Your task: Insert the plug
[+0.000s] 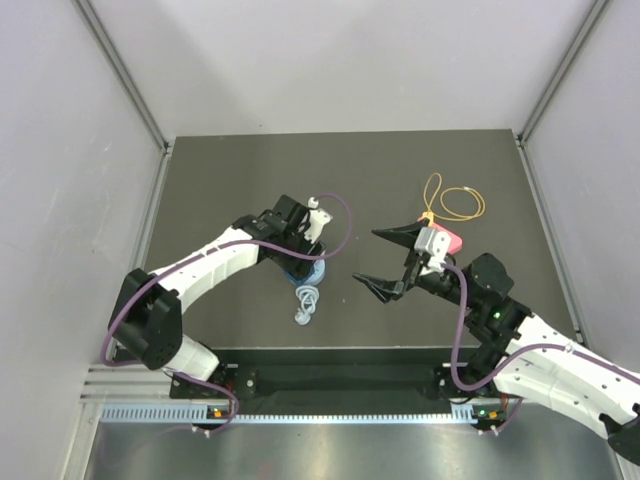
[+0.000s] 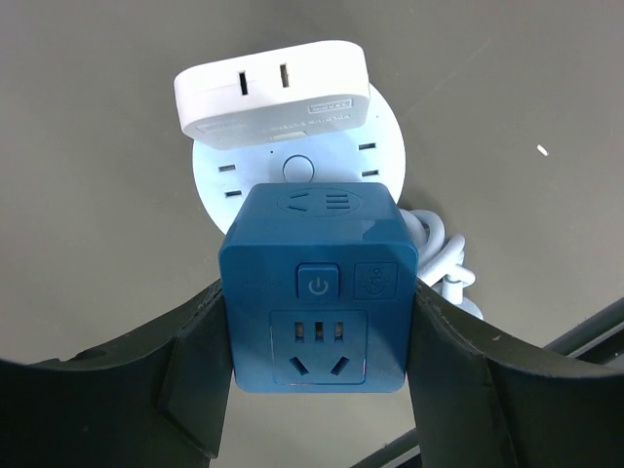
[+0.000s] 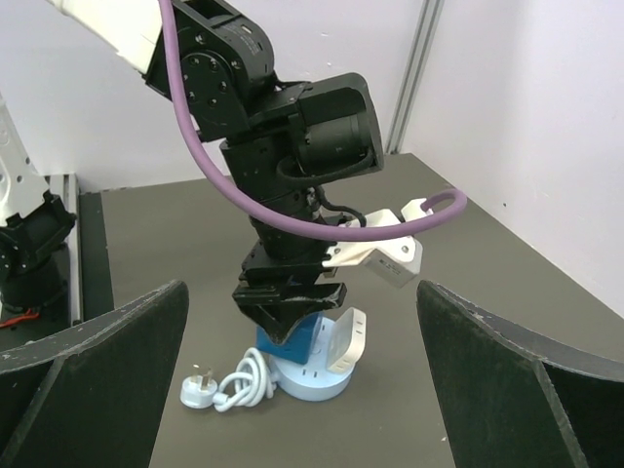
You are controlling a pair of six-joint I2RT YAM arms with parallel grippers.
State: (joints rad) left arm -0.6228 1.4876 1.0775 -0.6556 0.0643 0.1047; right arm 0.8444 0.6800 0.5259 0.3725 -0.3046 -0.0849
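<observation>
Table: blue cube sockets, wrist-only

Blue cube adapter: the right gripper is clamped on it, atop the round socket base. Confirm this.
Not right. The left gripper clamps the blue cube adapter atop the round socket base, as the left wrist view shows. The right gripper hangs open and empty, apart from it.

My left fingers flank the cube adapter atop the round socket base. A flat adapter sits on that base behind the cube. The base's coiled cord lies beside it on the worktop.
</observation>
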